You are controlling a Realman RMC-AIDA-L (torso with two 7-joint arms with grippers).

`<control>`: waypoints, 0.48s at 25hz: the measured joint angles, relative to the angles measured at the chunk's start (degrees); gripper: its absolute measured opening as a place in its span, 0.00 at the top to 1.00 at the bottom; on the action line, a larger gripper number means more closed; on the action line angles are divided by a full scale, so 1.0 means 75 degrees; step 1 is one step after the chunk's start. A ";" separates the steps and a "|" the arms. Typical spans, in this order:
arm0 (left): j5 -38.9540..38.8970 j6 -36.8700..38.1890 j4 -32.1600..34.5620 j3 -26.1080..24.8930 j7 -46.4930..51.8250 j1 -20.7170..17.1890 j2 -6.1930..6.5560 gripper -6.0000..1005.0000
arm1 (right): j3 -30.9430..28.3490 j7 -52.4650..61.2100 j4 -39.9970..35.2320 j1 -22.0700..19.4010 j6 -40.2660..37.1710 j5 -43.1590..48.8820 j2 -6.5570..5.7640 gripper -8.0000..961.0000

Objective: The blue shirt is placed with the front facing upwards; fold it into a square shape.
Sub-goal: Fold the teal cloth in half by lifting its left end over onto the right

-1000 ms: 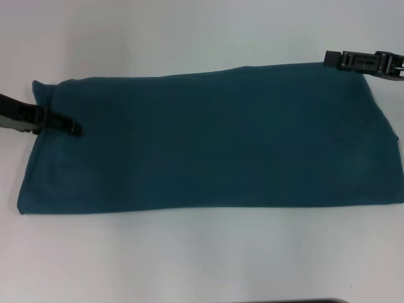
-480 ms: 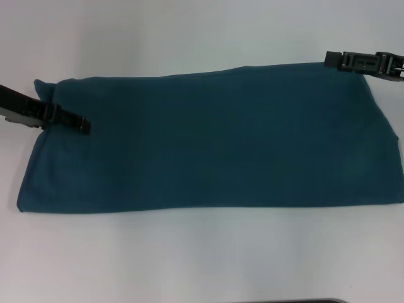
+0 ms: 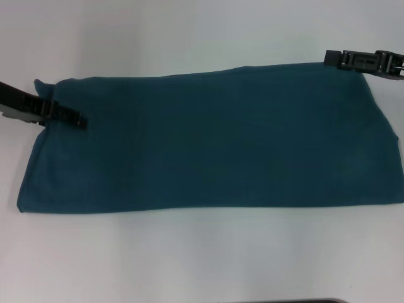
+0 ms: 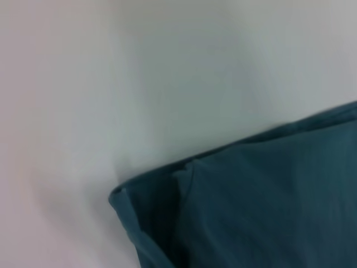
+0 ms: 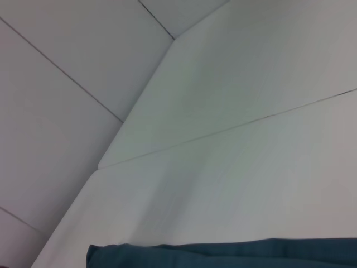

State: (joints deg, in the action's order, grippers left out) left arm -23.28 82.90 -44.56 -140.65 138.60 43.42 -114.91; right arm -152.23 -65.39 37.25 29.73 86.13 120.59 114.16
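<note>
While the blue shirt (image 3: 208, 139) lies as a long folded band across the white table (image 3: 202, 259), the left gripper (image 3: 77, 120) sits at its left end, right gripper (image 3: 328, 59) at the far right corner — grip states unreadable. Next, probably, the crosswise fold — ends brought together evenly.

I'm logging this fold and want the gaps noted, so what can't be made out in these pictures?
- Blue shirt: its lettering, neck and label are hidden in every view; only plain cloth faces up in the head view.
- Shirt's right end: cut off by the head view's edge.
- Left tool: over the shirt's left end; whether it grips cloth cannot be told, arm cut off.
- Right tool: at the far right corner; grip unclear, arm cut off.
</note>
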 joint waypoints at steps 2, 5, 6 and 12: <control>0.0018 -0.0008 -0.0095 0.0000 0.0000 0.0000 -0.0034 0.12 | 0.0000 0.0000 0.0001 0.0008 0.0000 0.0000 0.0001 0.25; 0.0031 -0.0073 -0.0207 -0.0028 0.0033 -0.0027 -0.0065 0.12 | -0.0002 0.0000 0.0007 0.0016 0.0000 0.0000 0.0005 0.25; 0.0022 -0.0111 -0.0219 -0.0051 0.0050 -0.0039 -0.0054 0.12 | -0.0005 0.0000 0.0009 0.0017 -0.0001 0.0000 0.0006 0.25; 0.0056 -0.0197 -0.0151 -0.0091 0.0090 -0.0059 -0.0018 0.45 | -0.0011 0.0000 0.0017 0.0015 0.0001 0.0000 0.0012 0.25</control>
State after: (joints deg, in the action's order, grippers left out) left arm -22.86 81.42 -45.70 -141.33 139.27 42.97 -115.04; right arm -152.31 -65.39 37.38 29.85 86.14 120.58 114.25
